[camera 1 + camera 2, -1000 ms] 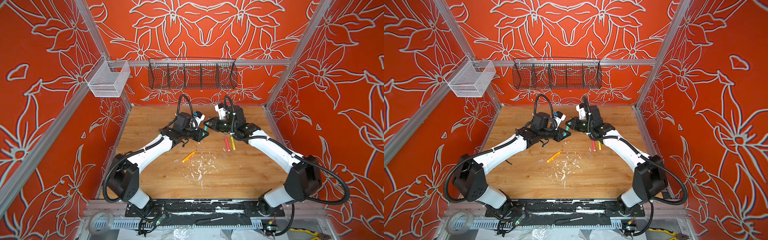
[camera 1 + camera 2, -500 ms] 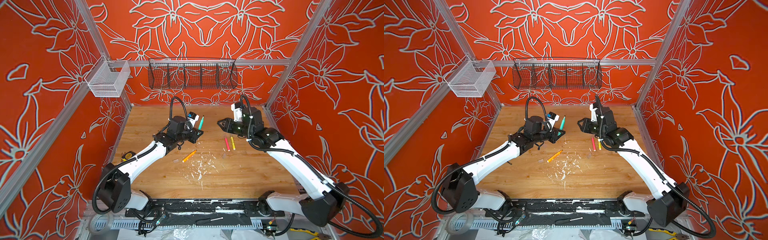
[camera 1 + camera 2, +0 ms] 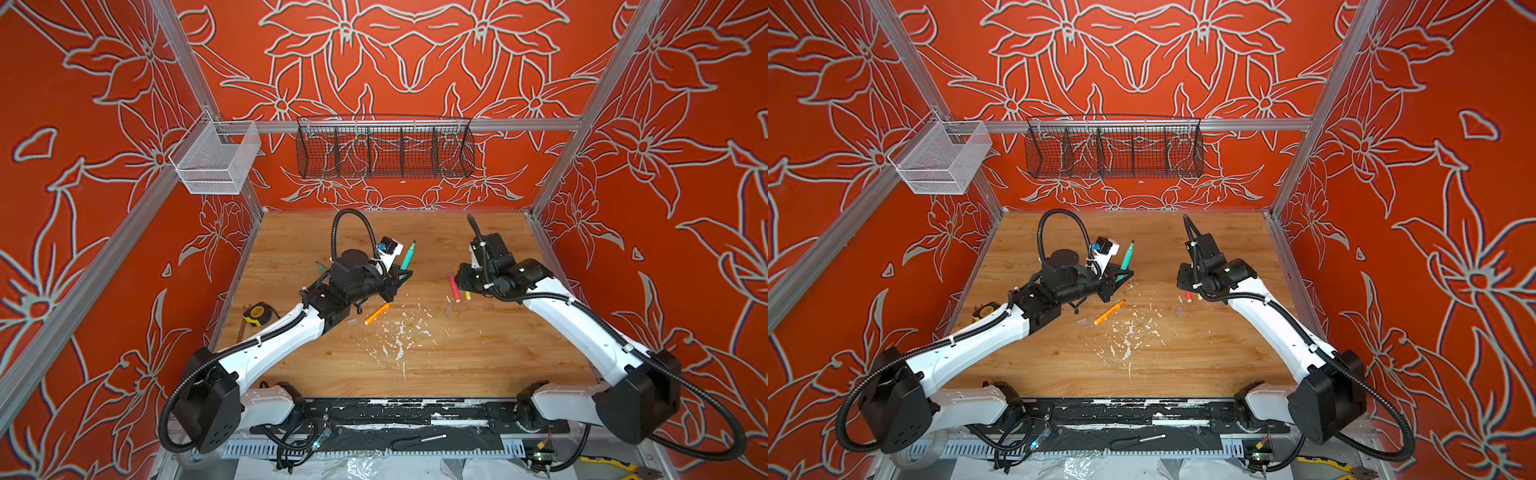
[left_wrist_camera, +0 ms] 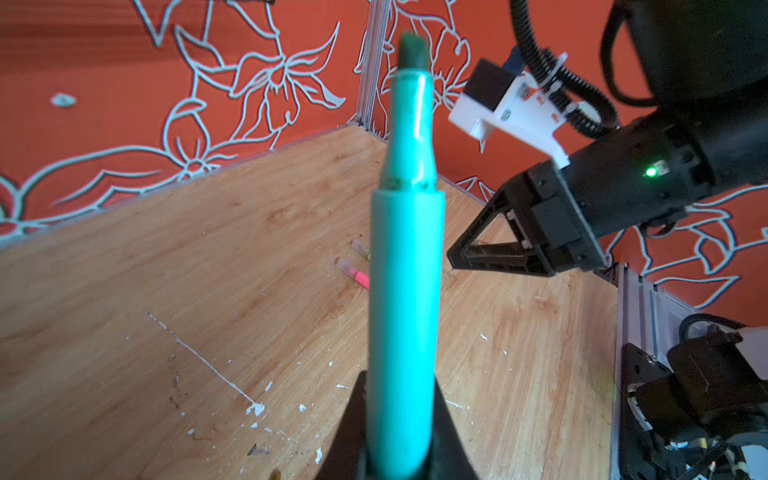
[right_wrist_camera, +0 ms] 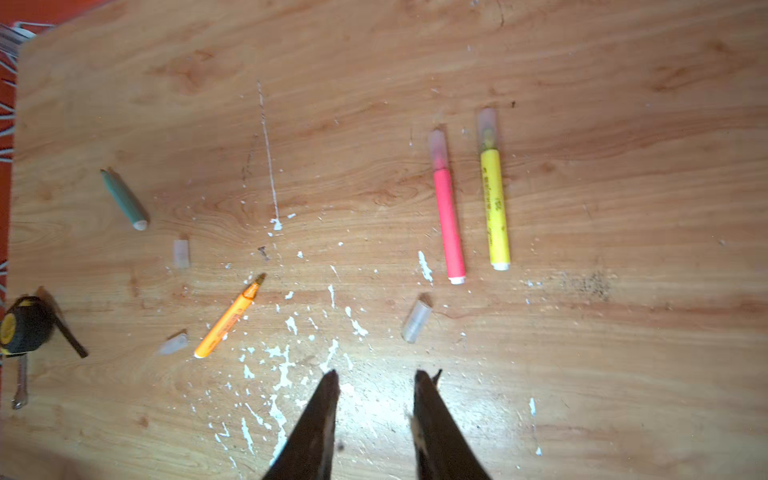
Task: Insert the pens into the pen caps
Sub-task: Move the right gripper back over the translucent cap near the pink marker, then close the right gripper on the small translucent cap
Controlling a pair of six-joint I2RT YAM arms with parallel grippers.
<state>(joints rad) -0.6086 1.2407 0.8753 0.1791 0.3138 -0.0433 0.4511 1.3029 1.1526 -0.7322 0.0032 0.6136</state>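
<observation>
Worktop [image 3: 478, 365] first: pale wood-grain board, pretty scuffed, boxed in by orange flower-print walls. Both white-and-black arms reach in from the near edge. Left gripper [image 3: 402, 275] has its jaws clamped on the lower barrel of a teal pen [image 4: 405, 291], held up off the board with the tip pointing up and toward the back wall. Matte teal barrel, then a step down to a narrower glossy neck and a dark chisel tip. Honestly can't tell if a clear cap is on that end. Right gripper [image 5: 376, 374] hangs over the board, black tapered jaws apart, nothing between them. Yellow-and-black tape measure [image 5: 25, 324] sits by the board's left edge.

Pink pen [image 5: 449, 220] and yellow pen [image 5: 494, 208] lie side by side, nearly parallel, not touching. Each has a frosted clear cap on its tip and a white butt end. Orange pen [image 5: 228, 322] lies slanted, tip bare. A second teal pen [image 5: 124, 199] lies over by the left arm.

Loose caps [image 5: 415, 322] are stubby see-through tubes, easy to miss on the wood. One is near the pink pen's butt, another cap [image 5: 181, 252] is near the second teal pen, and a third cap [image 5: 174, 344] is just beside the orange pen's butt. White paint flecks [image 5: 286, 365] are scattered mid-board.
</observation>
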